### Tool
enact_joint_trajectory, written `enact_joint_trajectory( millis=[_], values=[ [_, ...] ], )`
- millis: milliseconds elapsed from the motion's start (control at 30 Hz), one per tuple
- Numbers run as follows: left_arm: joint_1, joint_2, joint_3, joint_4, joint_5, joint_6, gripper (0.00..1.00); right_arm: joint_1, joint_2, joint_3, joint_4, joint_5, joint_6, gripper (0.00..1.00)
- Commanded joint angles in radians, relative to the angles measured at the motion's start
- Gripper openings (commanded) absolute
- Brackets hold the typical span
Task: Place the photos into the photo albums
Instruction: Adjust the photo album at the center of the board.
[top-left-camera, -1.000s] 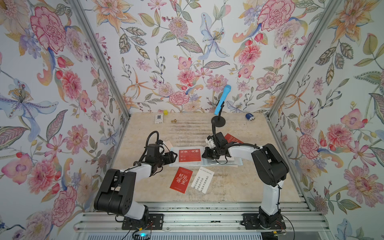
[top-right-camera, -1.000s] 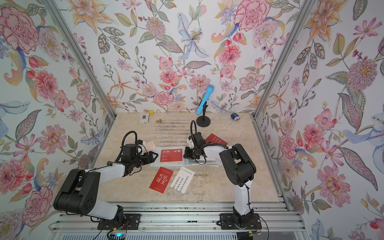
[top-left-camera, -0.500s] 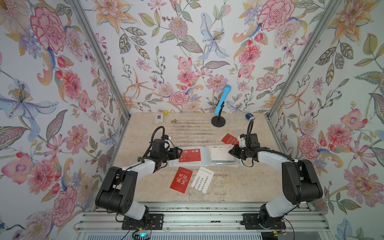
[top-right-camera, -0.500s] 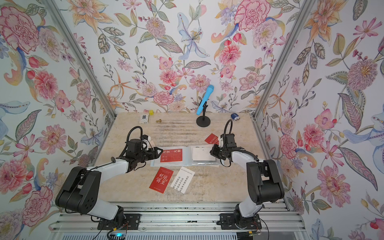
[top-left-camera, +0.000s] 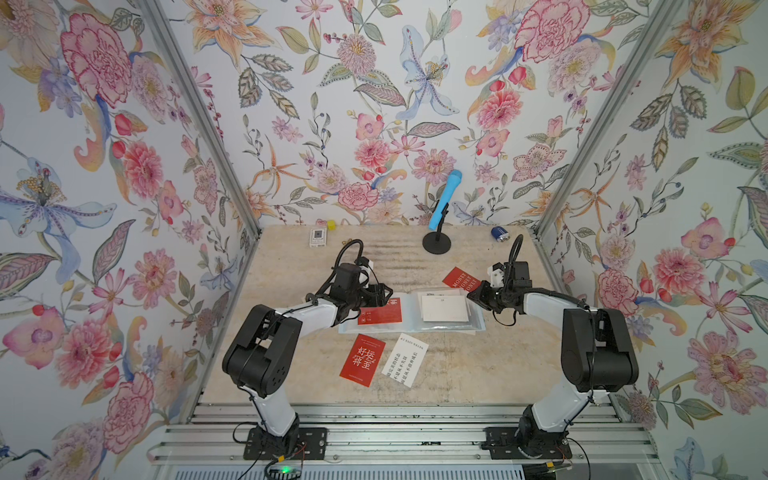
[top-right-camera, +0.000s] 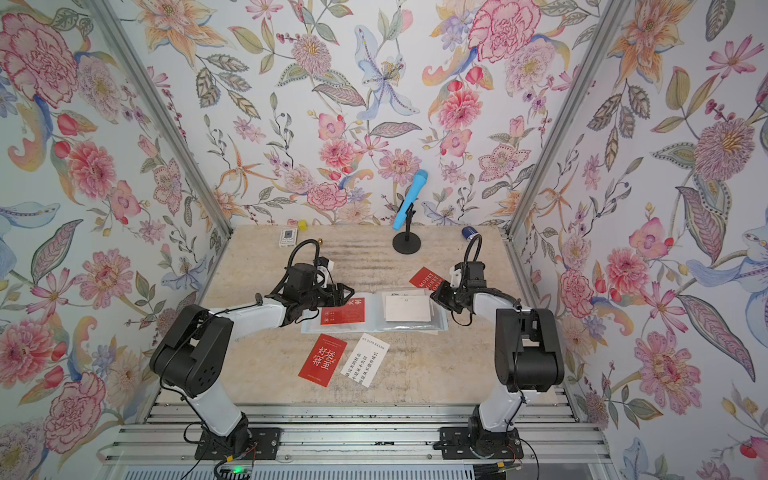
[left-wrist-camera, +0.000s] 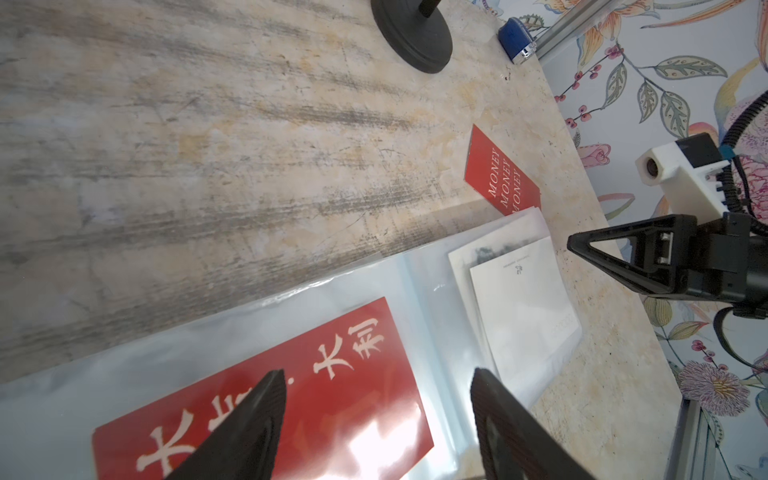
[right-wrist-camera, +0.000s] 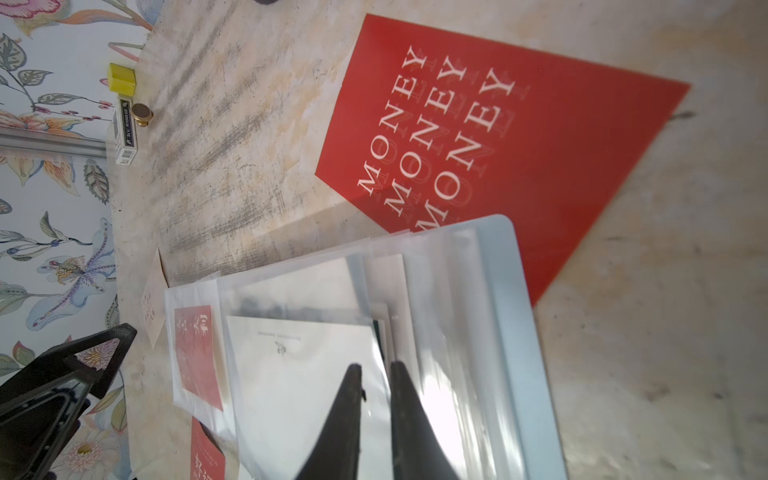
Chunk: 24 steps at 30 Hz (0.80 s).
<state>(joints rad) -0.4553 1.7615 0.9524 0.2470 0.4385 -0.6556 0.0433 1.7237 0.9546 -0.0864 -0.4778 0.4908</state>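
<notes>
The pale blue photo album (top-left-camera: 411, 329) (top-right-camera: 374, 330) lies open at mid-table. Its left sleeve page holds a red photo (top-left-camera: 380, 314) (left-wrist-camera: 332, 407), and my left gripper (top-left-camera: 384, 293) (left-wrist-camera: 378, 374) hangs open just above it. The right page shows a white photo (top-left-camera: 444, 308) (right-wrist-camera: 299, 374). My right gripper (top-left-camera: 471, 296) (right-wrist-camera: 376, 365) is at that page's outer edge, jaws a narrow slit apart with nothing seen between them. A red "MONEY" photo (top-left-camera: 461, 279) (right-wrist-camera: 498, 145) lies partly under the album's far right corner. A red photo (top-left-camera: 362, 359) and a white one (top-left-camera: 405, 359) lie in front.
A blue microphone on a black stand (top-left-camera: 436, 241) is at the back, with a small blue cylinder (top-left-camera: 500, 233) to its right. A white box (top-left-camera: 318, 237) and a yellow cube (top-left-camera: 331, 225) sit at the back left. A pale card (right-wrist-camera: 150, 307) lies beside the album's left page.
My right gripper swept from the album's middle out to its right edge, and the white photo's page now lies flat. Its jaws have parted slightly. The left gripper edged right over the red photo.
</notes>
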Motion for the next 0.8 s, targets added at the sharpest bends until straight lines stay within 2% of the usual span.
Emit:
enact_joint_trajectory(
  millis=[0, 133, 333, 533, 767],
  values=[
    [-0.039, 0.029, 0.042, -0.005, -0.029, -0.012, 0.74, -0.035, 0.012, 0.0, -0.034, 0.007, -0.027, 0.17],
    [-0.078, 0.069, 0.061, -0.001, -0.021, -0.02, 0.74, -0.112, -0.011, -0.07, -0.034, -0.005, -0.024, 0.2],
    [-0.119, 0.145, 0.132, -0.019, 0.001, -0.008, 0.74, -0.17, -0.044, -0.156, -0.033, -0.032, -0.03, 0.34],
    [-0.136, 0.218, 0.155, -0.016, 0.015, -0.003, 0.74, -0.173, -0.036, -0.193, -0.039, -0.099, -0.028, 0.36],
    [-0.135, 0.223, 0.056, 0.047, 0.005, -0.033, 0.73, -0.146, -0.05, -0.202, -0.072, -0.093, -0.024, 0.39]
  ],
)
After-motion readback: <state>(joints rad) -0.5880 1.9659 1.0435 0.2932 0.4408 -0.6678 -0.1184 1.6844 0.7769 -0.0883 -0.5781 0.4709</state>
